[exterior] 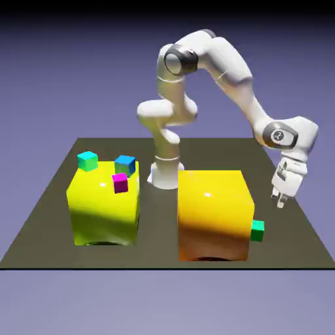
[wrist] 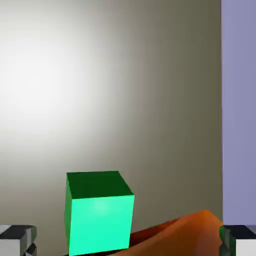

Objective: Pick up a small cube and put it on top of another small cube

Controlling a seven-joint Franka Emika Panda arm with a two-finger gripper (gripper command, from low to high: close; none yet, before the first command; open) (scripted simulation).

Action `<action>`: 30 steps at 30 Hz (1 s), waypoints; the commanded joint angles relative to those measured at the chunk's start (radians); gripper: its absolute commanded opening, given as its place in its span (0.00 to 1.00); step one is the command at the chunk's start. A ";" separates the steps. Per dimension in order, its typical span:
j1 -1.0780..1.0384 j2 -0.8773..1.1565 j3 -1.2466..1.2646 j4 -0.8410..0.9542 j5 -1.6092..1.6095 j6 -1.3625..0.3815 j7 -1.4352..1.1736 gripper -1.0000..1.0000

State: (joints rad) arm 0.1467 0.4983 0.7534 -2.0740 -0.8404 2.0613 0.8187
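The end effector (exterior: 280,203) hangs over the exterior view's right side of the tabletop (exterior: 154,256), its fingers spread wide and nothing between them. I find the small emerald-green cube (exterior: 258,230) just beside the orange block (exterior: 214,212), at that block's side toward the exterior view's right. The cube looks nearly as high as it is wide, so I see no long axis to follow; what matters is the offset.

In the exterior view the cube lies nearer the camera than my fingertips, lower in the picture and a little toward the exterior view's left. In the hand view it shows near the bottom edge, between the two tips but closer to the left-hand one, with an orange corner crowding in at the bottom on its other side.

I judge this to be the approach, with the pick still to be made. I would shift over until the cube is centred between the tips, then lower straight down. The orange block worries me most: a finger coming down on that side could catch it or shove the cube away. I cannot tell from here whether cube and block touch, so I would descend slowly.
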 commanded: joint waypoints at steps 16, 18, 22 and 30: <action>-0.064 0.337 0.029 0.198 0.002 -0.300 -0.047 0.00; -0.041 0.297 0.079 0.248 0.068 -0.374 -0.078 0.00; 0.006 0.236 0.057 0.271 0.234 -0.404 -0.028 0.00; 0.004 0.031 -0.108 0.249 0.582 -0.432 0.156 0.00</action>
State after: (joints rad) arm 0.1505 0.5292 0.6451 -1.8254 -0.2564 1.6294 0.9750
